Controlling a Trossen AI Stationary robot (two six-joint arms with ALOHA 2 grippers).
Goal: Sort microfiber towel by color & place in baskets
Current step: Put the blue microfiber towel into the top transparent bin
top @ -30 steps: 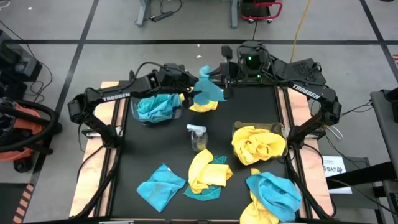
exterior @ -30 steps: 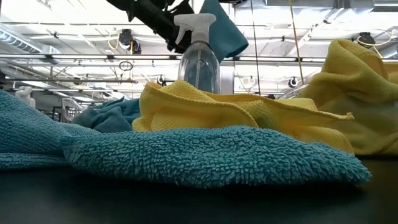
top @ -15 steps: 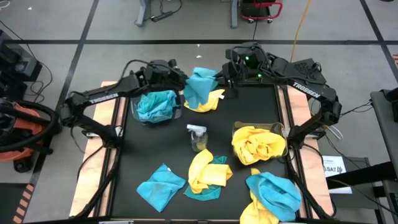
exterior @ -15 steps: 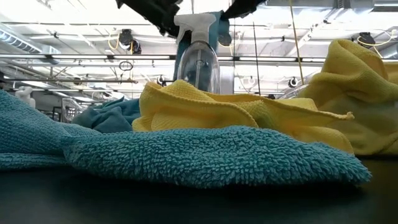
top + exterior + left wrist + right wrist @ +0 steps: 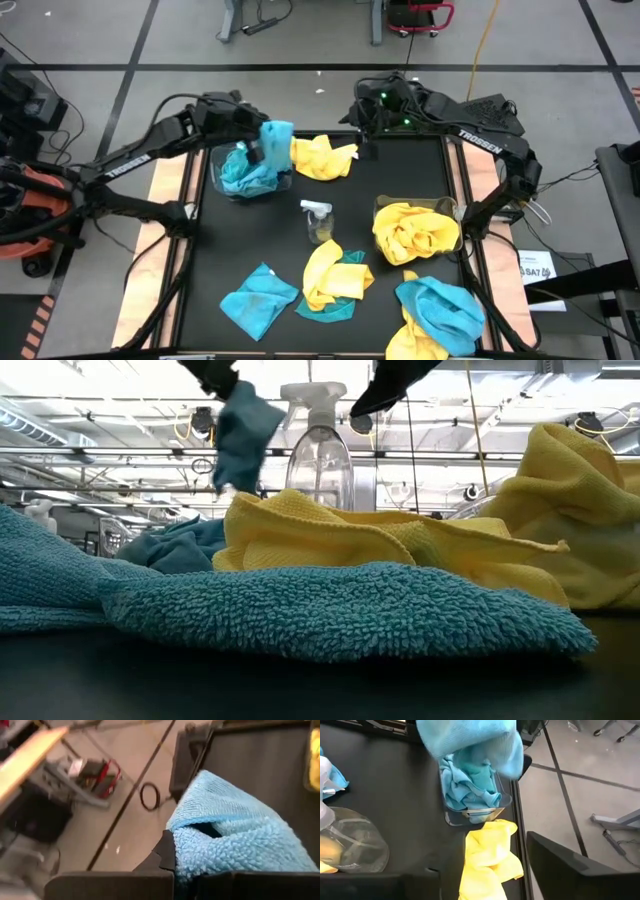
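Note:
My left gripper point(image 5: 262, 143) is shut on a turquoise microfiber towel point(image 5: 277, 146) at the far left. It holds the towel above a clear basket point(image 5: 232, 192) that has blue towels lying in it. In the low view the towel point(image 5: 240, 435) hangs in the air. My right gripper point(image 5: 366, 128) stands open at the far middle, with nothing between its fingers. Below and between the two grippers a yellow towel point(image 5: 322, 156) lies crumpled on the black mat. A second basket point(image 5: 385, 206) at the right holds yellow towels. My left gripper pinches a bunched upper part of the turquoise towel point(image 5: 192, 862) between its two fingers, coming from the table's left and slanting down. How many layers it has, I cannot tell. The towel is lifted clear and hangs slack below the fingers, over the basket.
A clear spray bottle point(image 5: 318, 220) stands mid-table. Loose towels lie near the front edge: a blue one point(image 5: 260, 298), a yellow one over a blue one point(image 5: 335, 278), and a blue one over a yellow one point(image 5: 440, 310). Wooden strips point(image 5: 168, 190) border the mat.
The turquoise towel has passed from one gripper to the other. My right gripper held it up at the far middle, my left gripper came in and took hold, and my right gripper let go. My left gripper then carried it toward the table's left, over the basket of blue towels.

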